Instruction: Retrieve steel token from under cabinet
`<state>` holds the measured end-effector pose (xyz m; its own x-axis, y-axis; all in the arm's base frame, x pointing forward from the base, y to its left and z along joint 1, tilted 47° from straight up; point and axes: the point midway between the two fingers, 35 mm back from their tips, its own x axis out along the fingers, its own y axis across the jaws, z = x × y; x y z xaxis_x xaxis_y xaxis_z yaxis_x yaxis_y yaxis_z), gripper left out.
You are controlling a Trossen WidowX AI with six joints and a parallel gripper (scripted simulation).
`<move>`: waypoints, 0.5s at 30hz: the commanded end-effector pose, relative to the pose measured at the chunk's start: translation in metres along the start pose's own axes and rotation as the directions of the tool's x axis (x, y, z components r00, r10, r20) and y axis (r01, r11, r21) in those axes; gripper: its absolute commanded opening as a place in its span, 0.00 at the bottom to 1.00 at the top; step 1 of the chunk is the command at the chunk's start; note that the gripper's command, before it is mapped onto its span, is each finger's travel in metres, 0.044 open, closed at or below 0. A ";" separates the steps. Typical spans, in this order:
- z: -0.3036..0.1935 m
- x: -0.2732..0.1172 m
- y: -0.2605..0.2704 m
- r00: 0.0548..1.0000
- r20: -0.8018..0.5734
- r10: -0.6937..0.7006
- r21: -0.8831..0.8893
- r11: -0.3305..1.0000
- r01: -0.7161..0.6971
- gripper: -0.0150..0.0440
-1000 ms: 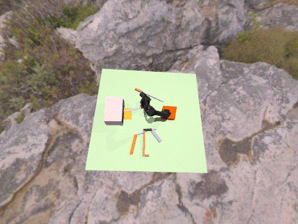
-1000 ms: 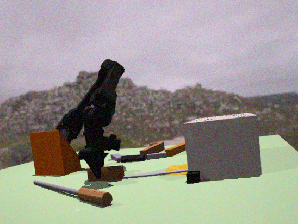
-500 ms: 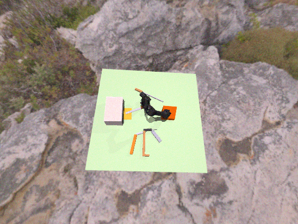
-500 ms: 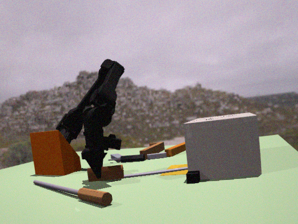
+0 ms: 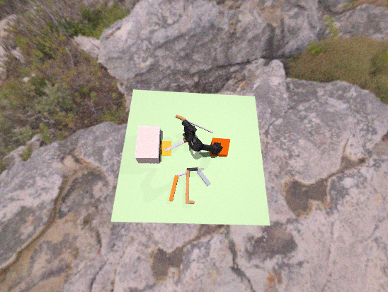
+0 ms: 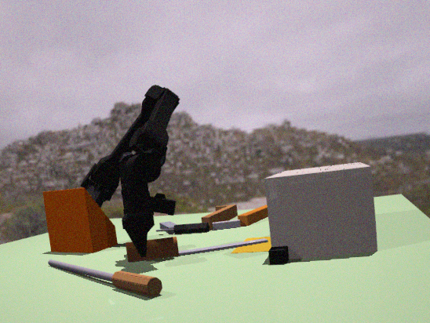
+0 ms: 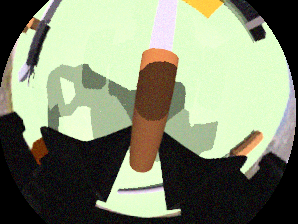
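Observation:
My gripper [image 5: 185, 139] [image 6: 143, 254] [image 7: 147, 131] is shut on the brown handle [image 6: 165, 248] [image 7: 154, 92] of a tool and holds it low, just above the table. The tool's long pale shaft [image 5: 175, 145] [image 6: 224, 247] [image 7: 164, 25] points toward the cabinet [image 5: 148, 143] [image 6: 322, 215], its tip over the yellow marked area [image 5: 167, 144] [image 6: 249, 246] [image 7: 205, 6]. The shaft's far end is cut off in the wrist view. The flat steel token cannot be made out in any view, and the vent slots are not readable.
A brown-handled rod [image 5: 180, 117] [image 6: 137, 283] [image 7: 247, 145] lies beside the arm. Across from it lie an orange-handled tool [image 5: 173, 188], a brown hooked stick [image 5: 187, 186] and a black-handled tool [image 6: 191, 228]. An orange block [image 5: 224, 142] [image 6: 67, 221] stands at the arm's base.

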<state>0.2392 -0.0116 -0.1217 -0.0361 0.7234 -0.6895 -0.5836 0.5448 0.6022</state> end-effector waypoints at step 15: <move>0.004 -0.002 0.002 1.000 0.003 0.000 -0.110 0.994 0.000 0.25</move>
<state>0.2397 -0.0112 -0.1203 -0.0385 0.7231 -0.6897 -0.6576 0.5014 0.5623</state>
